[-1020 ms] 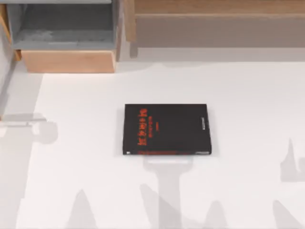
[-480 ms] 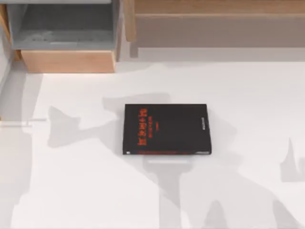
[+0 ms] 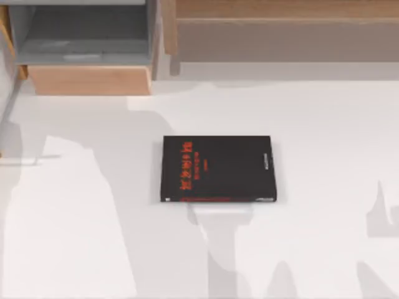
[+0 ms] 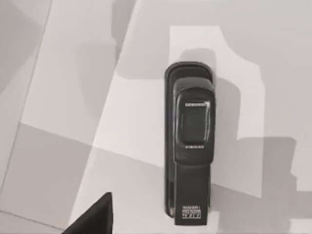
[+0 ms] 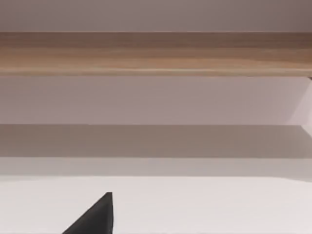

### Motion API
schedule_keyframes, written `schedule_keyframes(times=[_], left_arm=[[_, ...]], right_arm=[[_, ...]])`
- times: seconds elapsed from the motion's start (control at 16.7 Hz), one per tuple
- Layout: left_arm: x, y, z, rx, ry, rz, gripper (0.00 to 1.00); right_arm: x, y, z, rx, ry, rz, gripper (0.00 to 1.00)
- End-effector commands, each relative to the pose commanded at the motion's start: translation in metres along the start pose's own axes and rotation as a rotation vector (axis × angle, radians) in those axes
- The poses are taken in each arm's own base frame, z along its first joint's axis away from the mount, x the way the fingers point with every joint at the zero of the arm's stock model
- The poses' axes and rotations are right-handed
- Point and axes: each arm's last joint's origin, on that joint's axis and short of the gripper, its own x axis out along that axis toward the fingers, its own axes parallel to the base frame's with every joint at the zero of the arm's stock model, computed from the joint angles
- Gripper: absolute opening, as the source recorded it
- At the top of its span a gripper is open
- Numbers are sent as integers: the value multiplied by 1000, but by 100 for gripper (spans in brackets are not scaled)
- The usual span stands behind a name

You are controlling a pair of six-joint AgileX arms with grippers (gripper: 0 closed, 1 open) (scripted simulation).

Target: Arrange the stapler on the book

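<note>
The book [image 3: 218,169] lies flat in the middle of the white table [image 3: 324,124]. It is black, with red lettering on its cover and a red strip along its near edge, and nothing rests on it. In the left wrist view, the black stapler [image 4: 191,141] lies lengthwise on the bare table, directly under the camera. A black tip of my left gripper [image 4: 95,219] shows at that picture's edge, beside the stapler and apart from it. A black tip of my right gripper [image 5: 95,217] shows in the right wrist view, above bare table and facing the back ledge.
A wooden cabinet with a grey open compartment [image 3: 87,56] stands at the back left. A long wooden ledge [image 3: 280,31] runs along the back. Arm shadows lie across the left and near parts of the table.
The shadows on the table have shifted: a broad one now covers the left side up to the book. The book has not moved.
</note>
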Motion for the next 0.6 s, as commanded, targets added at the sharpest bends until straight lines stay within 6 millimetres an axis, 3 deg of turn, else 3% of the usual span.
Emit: schedule_keyframes(times=[0.18,0.3,0.6], left_arm=[[36,10,4,-17,99,3,100],[49,11,4,-17,137,2,100],[52,10,4,-15,145,1,100]], right_arm=[[0,0,0,0,0,0,100],[0,0,0,0,0,0,100],[0,0,0,0,0,0,100]])
